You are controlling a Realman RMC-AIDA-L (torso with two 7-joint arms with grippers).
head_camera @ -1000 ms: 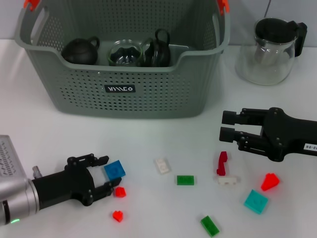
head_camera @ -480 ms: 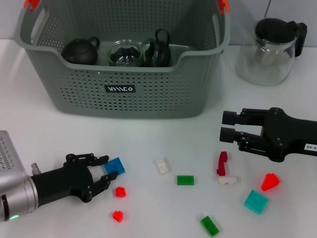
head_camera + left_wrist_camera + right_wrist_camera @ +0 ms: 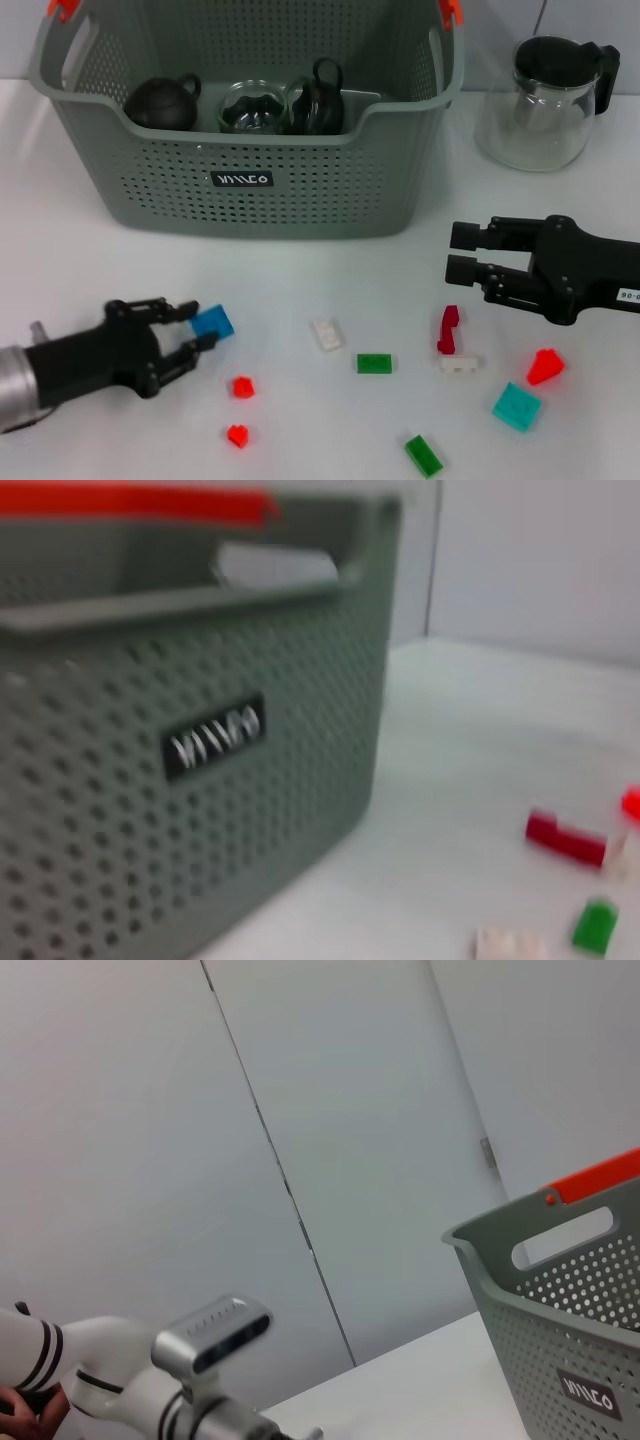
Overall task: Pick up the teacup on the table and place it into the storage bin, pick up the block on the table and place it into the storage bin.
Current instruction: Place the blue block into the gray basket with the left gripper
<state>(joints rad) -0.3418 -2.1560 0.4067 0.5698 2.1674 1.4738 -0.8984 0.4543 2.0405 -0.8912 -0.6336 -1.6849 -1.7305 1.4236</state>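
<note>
White bench point(image 3: 300, 270) is strewn with small bricks below the storage bin point(image 3: 250, 190), set at 12 o'clock. A blue block point(image 3: 213, 322) is pinched between the fingers of the left tool point(image 3: 185, 330) at 8 o'clock. The block step is judged underway; a lift over the rim is needed. The right tool point(image 3: 462, 252) is parked at 3 o'clock, jaws narrow.

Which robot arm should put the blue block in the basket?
The left. Its left gripper already has its fingers around the blue block, in front of the storage bin. The right gripper hangs off to the right side, holding nothing.
</note>
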